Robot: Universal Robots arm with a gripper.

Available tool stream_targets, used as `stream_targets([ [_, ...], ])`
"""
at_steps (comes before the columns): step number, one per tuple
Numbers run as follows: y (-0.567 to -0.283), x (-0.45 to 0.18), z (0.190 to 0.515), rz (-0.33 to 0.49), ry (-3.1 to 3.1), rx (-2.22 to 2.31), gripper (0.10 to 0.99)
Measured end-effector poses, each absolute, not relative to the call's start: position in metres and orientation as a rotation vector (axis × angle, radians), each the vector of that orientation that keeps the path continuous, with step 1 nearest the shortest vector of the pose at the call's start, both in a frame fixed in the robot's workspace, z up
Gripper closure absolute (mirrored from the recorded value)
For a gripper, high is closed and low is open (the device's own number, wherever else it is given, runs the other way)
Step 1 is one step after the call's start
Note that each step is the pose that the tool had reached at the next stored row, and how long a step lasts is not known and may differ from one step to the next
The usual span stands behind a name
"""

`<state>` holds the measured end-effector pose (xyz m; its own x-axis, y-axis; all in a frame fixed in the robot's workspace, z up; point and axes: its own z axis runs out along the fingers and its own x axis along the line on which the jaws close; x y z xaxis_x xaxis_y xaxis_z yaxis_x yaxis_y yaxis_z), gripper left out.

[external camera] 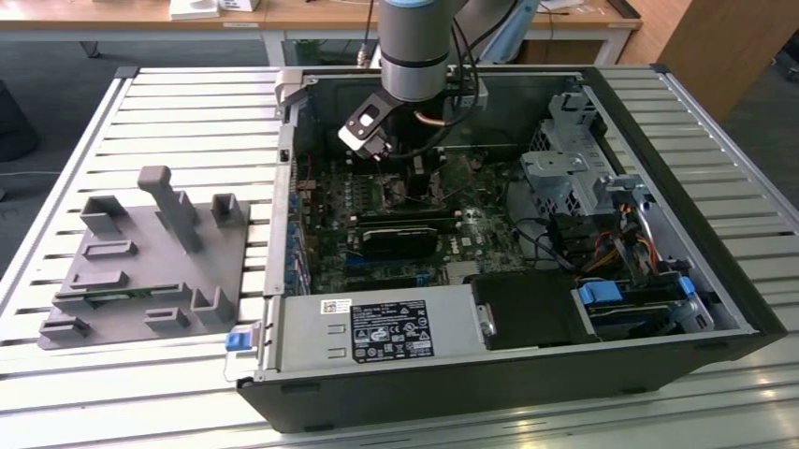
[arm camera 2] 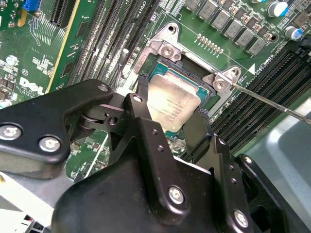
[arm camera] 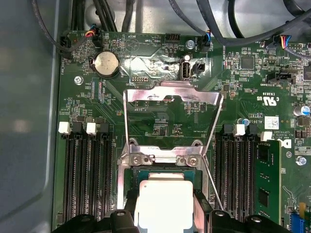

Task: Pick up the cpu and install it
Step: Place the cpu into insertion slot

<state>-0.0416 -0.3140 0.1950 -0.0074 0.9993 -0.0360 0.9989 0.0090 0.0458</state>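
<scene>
The gripper [arm camera 2: 170, 111] clasps the cpu [arm camera 2: 174, 99] between its jaws by two opposite edges, level over the open socket [arm camera 2: 154, 73] on the motherboard [arm camera 2: 39, 48].

Place: a robotics lab or test workshop.
Worktop: a slatted aluminium worktop [external camera: 163, 112] made of parallel metal rails.
Arm: an industrial robot arm [external camera: 413, 42] hangs over the worktop's far side.
Workpiece: an open desktop computer case [external camera: 731, 271] lies on its side, its motherboard [external camera: 374, 196] bared.
Fixture: a grey moulded parts tray [external camera: 112, 281] sits at the exterior view's left.
Beyond: pale wooden desks [external camera: 312, 17] stand on a dark floor [external camera: 50, 65] at the far edge.
</scene>
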Motion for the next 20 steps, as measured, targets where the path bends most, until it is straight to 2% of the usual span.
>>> stream_targets([
  [9,-0.3139,-0.0415,0.1946,0.012,2.189,2.172,0.553],
  [10,-0.3139,-0.0415,0.1946,0.012,2.189,2.172,0.541],
  [11,-0.3139,-0.0415,0.1946,0.012,2.189,2.172,0.478],
  [20,-0.314,-0.0416,0.1963,0.012,2.189,2.172,0.478],
])
